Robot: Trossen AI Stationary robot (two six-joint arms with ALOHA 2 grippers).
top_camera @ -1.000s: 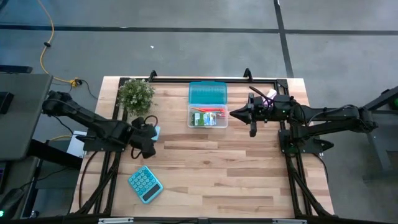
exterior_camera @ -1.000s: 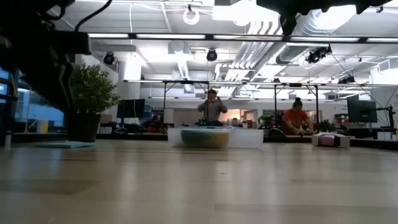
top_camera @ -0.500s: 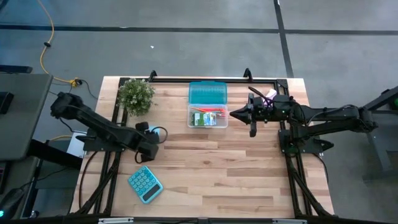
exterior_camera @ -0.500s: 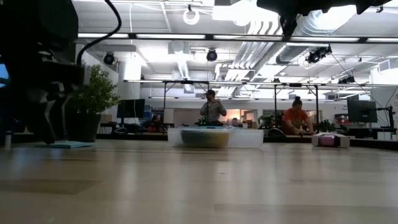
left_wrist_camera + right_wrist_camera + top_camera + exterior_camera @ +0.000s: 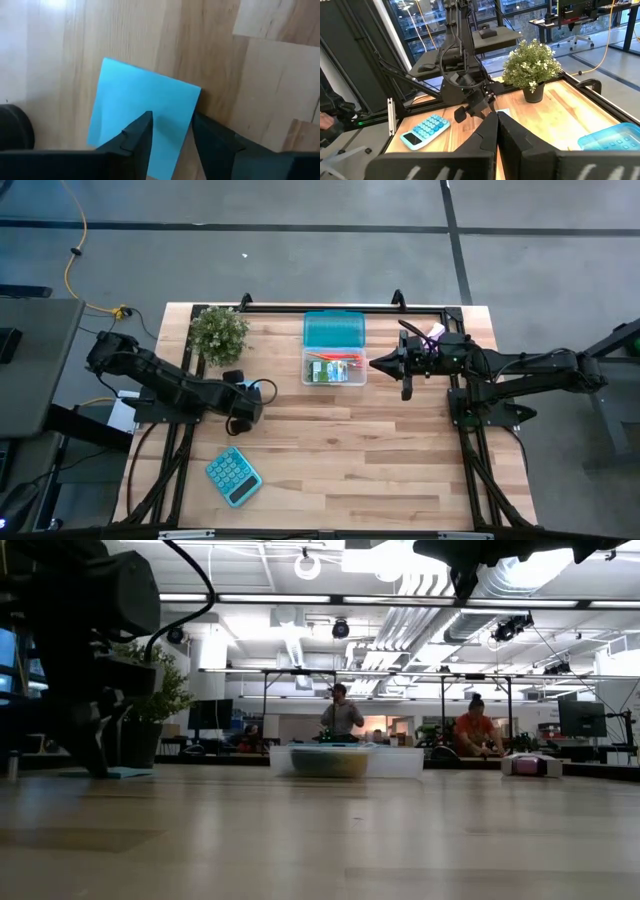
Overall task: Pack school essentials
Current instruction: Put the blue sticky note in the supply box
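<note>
Light-blue note pad point(image 5: 145, 112) flat, skewed to planks, left hand point(image 5: 172, 132) straddling

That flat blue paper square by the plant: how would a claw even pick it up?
The note pad lies flat on the table, so probably by an edge. The left gripper hangs open right above it; coming straight down with one finger past the edge near the bare wood seems best.

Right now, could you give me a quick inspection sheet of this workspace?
Surface: wooden table.
Job's things: blue note pad flat on the table; clear box holding stationery, its teal lid open.
Clutter: potted plant, calculator.
Grippers: left end effector open over the note pad; right end effector shut beside the box.
Cables: yellow cable on the floor.
Surroundings: people at desks behind.
</note>
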